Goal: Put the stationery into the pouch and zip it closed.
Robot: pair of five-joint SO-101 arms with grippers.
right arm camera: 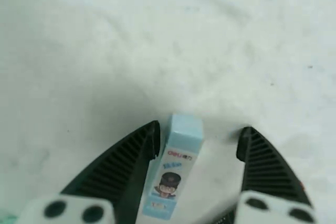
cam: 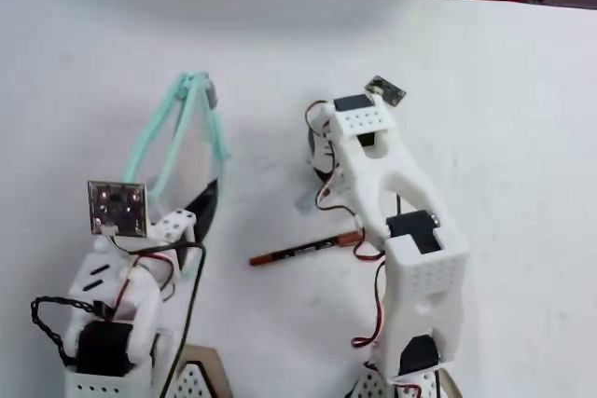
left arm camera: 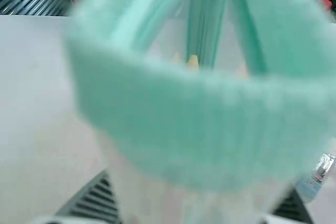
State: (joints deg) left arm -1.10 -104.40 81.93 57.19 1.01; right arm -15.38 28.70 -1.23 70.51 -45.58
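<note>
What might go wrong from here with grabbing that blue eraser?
The eraser sits off-centre in the open right gripper, against one finger, so closing might twist or flick it away. The pen lies on the table beside that arm, so a low swing toward the pouch might knock it.

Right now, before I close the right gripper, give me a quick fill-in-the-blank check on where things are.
1. The eraser lies between the fingers of the right gripper, which are ____.
2. The pen lies on the table, ____ the pouch.
3. The pouch's edging is pale ____.

Missing words: open; outside; green.
</note>
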